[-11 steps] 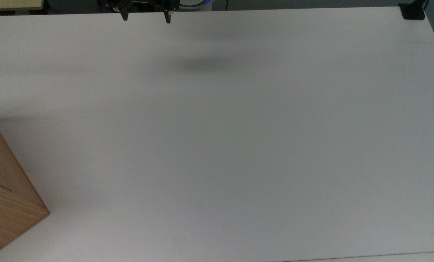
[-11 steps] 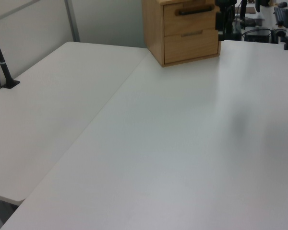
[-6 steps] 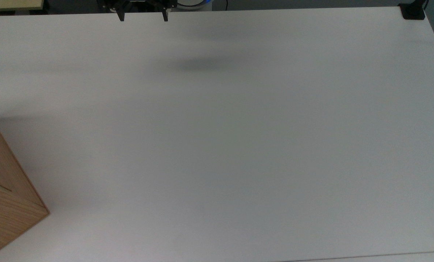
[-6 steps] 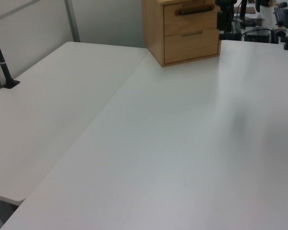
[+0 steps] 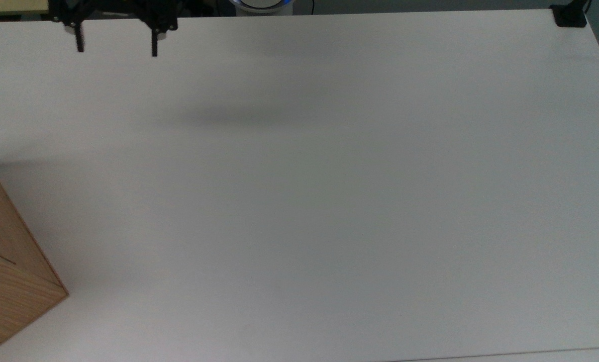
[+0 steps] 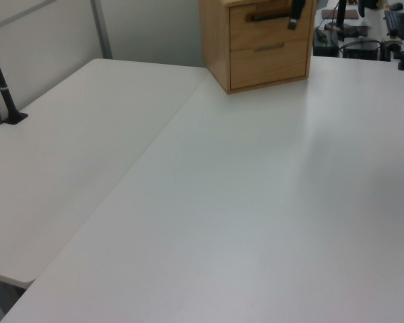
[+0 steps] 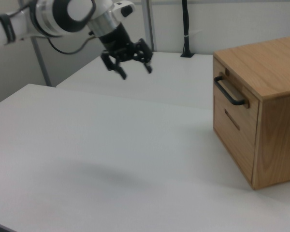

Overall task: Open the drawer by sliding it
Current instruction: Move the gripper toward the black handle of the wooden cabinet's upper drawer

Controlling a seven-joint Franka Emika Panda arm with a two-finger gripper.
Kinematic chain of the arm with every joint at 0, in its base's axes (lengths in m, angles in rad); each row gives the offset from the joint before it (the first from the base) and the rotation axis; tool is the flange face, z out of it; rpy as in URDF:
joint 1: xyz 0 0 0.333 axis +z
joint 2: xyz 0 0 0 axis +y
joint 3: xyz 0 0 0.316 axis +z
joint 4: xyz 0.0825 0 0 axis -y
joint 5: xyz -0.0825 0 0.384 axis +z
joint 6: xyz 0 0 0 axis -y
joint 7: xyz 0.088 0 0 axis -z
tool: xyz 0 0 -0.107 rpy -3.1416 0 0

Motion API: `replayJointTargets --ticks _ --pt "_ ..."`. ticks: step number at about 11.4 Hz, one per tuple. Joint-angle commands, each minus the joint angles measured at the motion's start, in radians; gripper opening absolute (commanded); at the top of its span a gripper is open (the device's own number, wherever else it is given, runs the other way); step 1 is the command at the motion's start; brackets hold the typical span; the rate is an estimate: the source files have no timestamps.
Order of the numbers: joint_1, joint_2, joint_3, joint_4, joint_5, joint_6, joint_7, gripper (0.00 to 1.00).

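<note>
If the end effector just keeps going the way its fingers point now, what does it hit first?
Probably the bare white table. In the right view the end effector hangs open in the air, fingers aimed down and slightly toward the drawer, with nothing between them and the tabletop. Depth is unclear, but the handle looks well off that line.

The desk (image 7: 87, 145) is plain white. The cabinet (image 7: 275, 140) is honey-brown wood with visible grain; the drawer (image 7: 232, 99) front matches it and carries a black handle (image 7: 230, 92). The gripper (image 7: 135, 71) is black, on a white and grey arm (image 7: 63, 14).
</note>
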Motion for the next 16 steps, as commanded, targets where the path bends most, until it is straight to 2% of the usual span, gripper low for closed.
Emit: replayJointTargets --ticks 1,3,8,9,12,14,15,16 --pt "-0.080 0.078 -0.001 0.011 -0.111 0.231 -0.162 1.00" --pt "-0.140 0.131 -0.001 0.011 -0.113 0.360 -0.299 1.00" --pt "-0.238 0.271 -0.006 0.015 -0.237 0.682 -0.310 0.91" --pt "-0.245 0.292 -0.027 0.014 -0.266 0.745 -0.310 0.90" --pt "-0.266 0.349 -0.061 0.014 -0.290 0.835 -0.324 0.71" --pt "-0.283 0.349 -0.059 0.012 -0.330 0.855 -0.389 0.38" --pt "-0.283 0.349 -0.059 0.011 -0.330 0.855 -0.406 0.25" --pt "-0.280 0.348 -0.059 0.009 -0.330 0.855 -0.405 0.24"
